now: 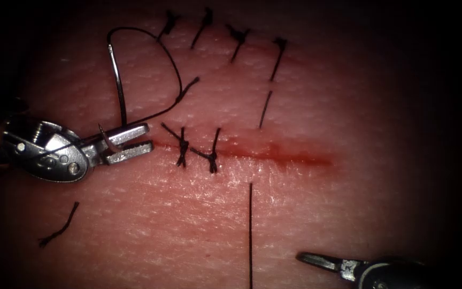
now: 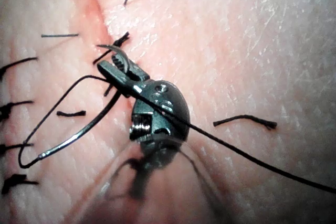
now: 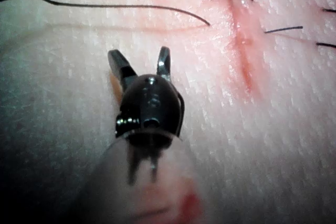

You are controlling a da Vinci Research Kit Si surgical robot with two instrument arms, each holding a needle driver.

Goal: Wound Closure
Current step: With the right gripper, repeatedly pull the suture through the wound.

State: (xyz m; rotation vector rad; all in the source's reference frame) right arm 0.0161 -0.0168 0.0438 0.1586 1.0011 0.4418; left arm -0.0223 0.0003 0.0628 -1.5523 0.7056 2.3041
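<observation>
Your left arm's steel needle driver [image 1: 135, 143] sits at the left end of the horizontal red cut [image 1: 274, 154] in the pink pork-belly tissue [image 1: 348, 214], its jaws clamped on the thin curved steel needle [image 1: 117, 85] close to its pointed end; the rest of the curve rises toward the far side, clear of the tissue, with the black suture thread [image 1: 169, 61] looping from its far end across the skin, and in the left wrist view the needle [image 2: 79, 132] sweeps away from the tool [image 2: 123, 72]. Just right of those jaws, two knotted black stitches [image 1: 196, 150] cross the cut, and the stretch beyond them lies unstitched with red fluid [image 1: 306, 158] along it. At the near right your right arm's dark needle driver [image 1: 316, 260] hovers well apart from the cut; the right wrist view shows its jaws [image 3: 140, 64] spread apart, holding nothing
</observation>
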